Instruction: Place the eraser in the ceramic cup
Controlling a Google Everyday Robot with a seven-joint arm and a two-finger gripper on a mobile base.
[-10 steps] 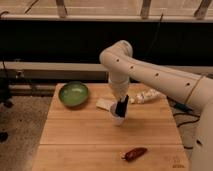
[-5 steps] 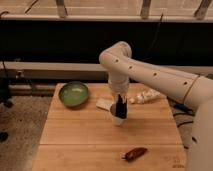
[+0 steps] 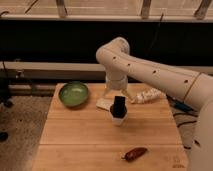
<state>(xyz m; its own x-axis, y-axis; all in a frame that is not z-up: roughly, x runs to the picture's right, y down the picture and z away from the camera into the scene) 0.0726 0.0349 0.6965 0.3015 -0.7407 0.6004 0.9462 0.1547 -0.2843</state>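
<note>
The black eraser (image 3: 118, 106) stands upright in the small white ceramic cup (image 3: 118, 119) near the middle of the wooden table (image 3: 75, 140). Its upper part sticks out above the cup's rim. My gripper (image 3: 118, 96) hangs from the white arm directly above the eraser, pointing down. Its pale fingers (image 3: 107, 96) are spread wider than the eraser, one on each side of its top. They look open and do not clamp it.
A wide green bowl (image 3: 74, 94) sits at the back left. A flat whitish piece (image 3: 103, 104) lies just left of the cup. A white crumpled packet (image 3: 148, 95) lies at the back right. A reddish-brown pepper-like object (image 3: 135, 153) lies near the front edge.
The arm's wrist has lifted slightly above the cup. The eraser and the cup stay in the same place.
</note>
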